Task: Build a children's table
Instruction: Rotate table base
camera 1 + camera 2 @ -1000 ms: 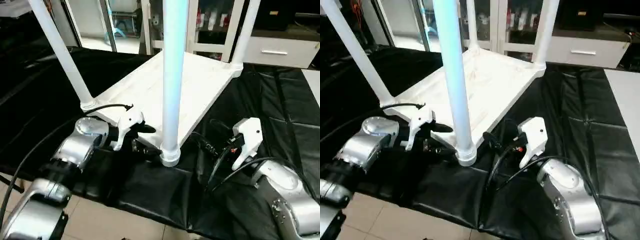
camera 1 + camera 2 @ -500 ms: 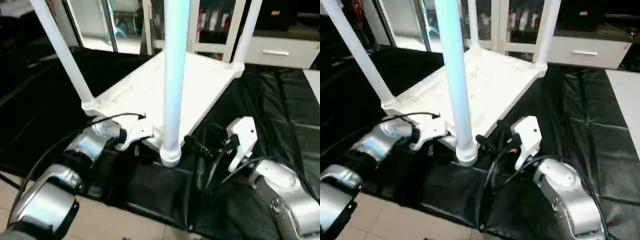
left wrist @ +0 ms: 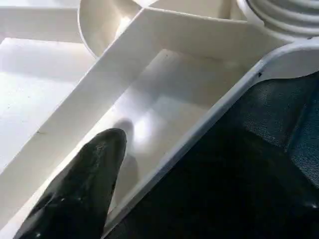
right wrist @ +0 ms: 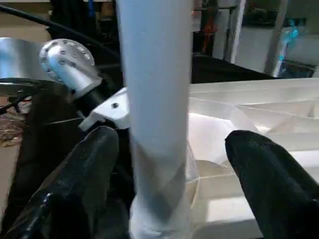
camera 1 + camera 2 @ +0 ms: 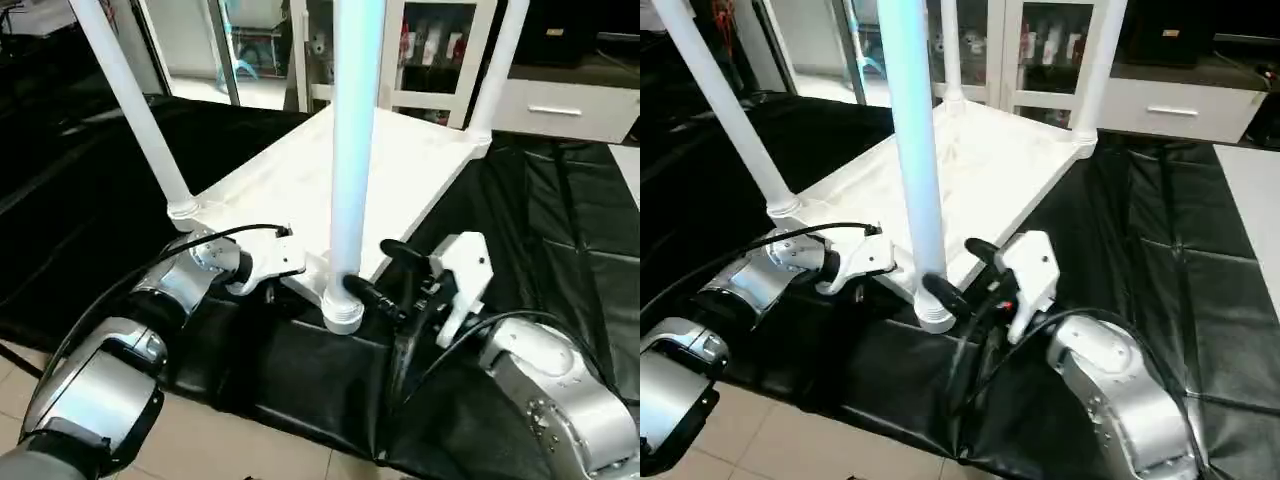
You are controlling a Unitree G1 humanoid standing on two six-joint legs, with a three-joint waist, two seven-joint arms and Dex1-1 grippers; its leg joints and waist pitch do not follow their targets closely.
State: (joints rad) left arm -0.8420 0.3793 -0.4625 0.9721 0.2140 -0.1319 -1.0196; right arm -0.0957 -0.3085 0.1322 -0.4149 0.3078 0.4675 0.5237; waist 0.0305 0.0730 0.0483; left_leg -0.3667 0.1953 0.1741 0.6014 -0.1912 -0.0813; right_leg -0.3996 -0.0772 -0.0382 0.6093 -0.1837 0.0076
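Four legs: all four white tube legs stand upright in the corner sockets of the upturned children's table top (image 5: 300, 175), which lies ribbed side up on the black-draped work table (image 5: 560, 210).
Nearest leg (image 5: 355, 150): rises from the near corner socket (image 5: 343, 312), its flared end seated at the top's front corner, between the two arms.
Right gripper (image 4: 172, 144): a second ago it hung back to the right of this leg, well apart; now it has come in so that its two black fingers (image 4: 261, 174) stand either side of the tube just above the socket. The fingers are spread wider than the leg, with gaps showing on both sides, so nothing is clasped yet.
Left gripper (image 5: 290, 285): a second ago it was beside the front edge, left of the near socket; it has since pushed in at the rim. In the left wrist view one black finger (image 3: 84, 184) lies inside a ribbed pocket of the underside, against the rim wall. I cannot tell whether it pinches the rim.
Left leg (image 5: 135, 110): leans slightly outward from its socket at the left corner.
Far legs: one at the right corner (image 5: 495, 65), one behind at the back corner (image 5: 952, 50), both upright.
Meaning for the task: assembly looks almost done. Judging by the arms closing on the near corner, the step in hand is probably steadying the top and seating or checking this last leg.
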